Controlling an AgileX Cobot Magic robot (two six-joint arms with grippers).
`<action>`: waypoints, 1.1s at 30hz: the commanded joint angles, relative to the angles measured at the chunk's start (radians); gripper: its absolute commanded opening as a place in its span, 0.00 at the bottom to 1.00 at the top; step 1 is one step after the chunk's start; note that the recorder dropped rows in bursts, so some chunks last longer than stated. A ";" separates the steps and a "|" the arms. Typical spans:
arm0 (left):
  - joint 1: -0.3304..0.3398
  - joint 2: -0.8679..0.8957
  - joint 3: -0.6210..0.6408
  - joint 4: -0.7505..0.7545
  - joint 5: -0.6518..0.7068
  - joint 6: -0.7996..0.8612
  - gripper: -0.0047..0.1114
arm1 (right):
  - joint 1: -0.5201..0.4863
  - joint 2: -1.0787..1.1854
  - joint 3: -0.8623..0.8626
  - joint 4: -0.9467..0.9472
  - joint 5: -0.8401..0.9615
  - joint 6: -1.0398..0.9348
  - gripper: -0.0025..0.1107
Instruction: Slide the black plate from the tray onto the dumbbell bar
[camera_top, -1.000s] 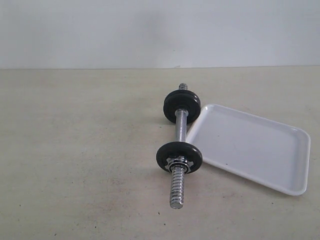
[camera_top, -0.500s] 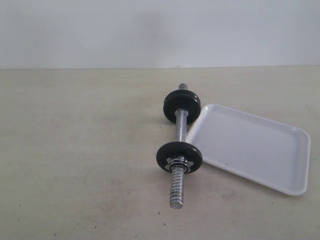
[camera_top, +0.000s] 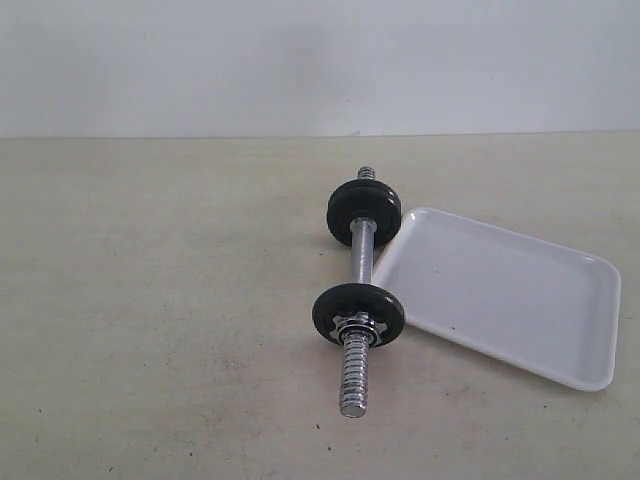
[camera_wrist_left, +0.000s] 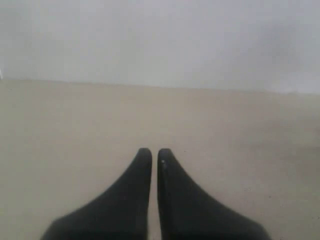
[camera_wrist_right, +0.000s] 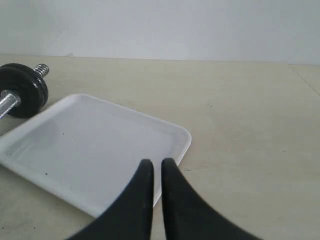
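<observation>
The chrome dumbbell bar (camera_top: 361, 255) lies on the table, touching the left edge of the white tray (camera_top: 500, 295). Two black plates are on the bar. The near plate (camera_top: 358, 314) has a silver nut against it, and the far plate (camera_top: 364, 210) sits close to the other threaded end. Nothing lies in the tray. In the right wrist view, my right gripper (camera_wrist_right: 157, 162) is shut and empty above a corner of the tray (camera_wrist_right: 90, 145). One plate (camera_wrist_right: 22, 90) shows beyond it. My left gripper (camera_wrist_left: 154, 152) is shut and empty over bare table. Neither gripper appears in the exterior view.
The beige tabletop (camera_top: 150, 320) stretches left of the dumbbell and in front of it. A plain white wall (camera_top: 320, 60) stands behind the table's far edge.
</observation>
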 joint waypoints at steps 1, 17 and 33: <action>0.002 -0.004 0.004 -0.008 0.031 0.052 0.08 | -0.007 -0.005 0.000 -0.010 -0.013 -0.002 0.06; 0.002 -0.004 0.004 -0.010 0.064 0.055 0.08 | -0.007 -0.005 0.000 -0.010 -0.013 -0.002 0.06; 0.002 -0.004 0.004 -0.010 0.064 0.056 0.08 | -0.007 -0.005 0.000 -0.010 -0.013 -0.002 0.06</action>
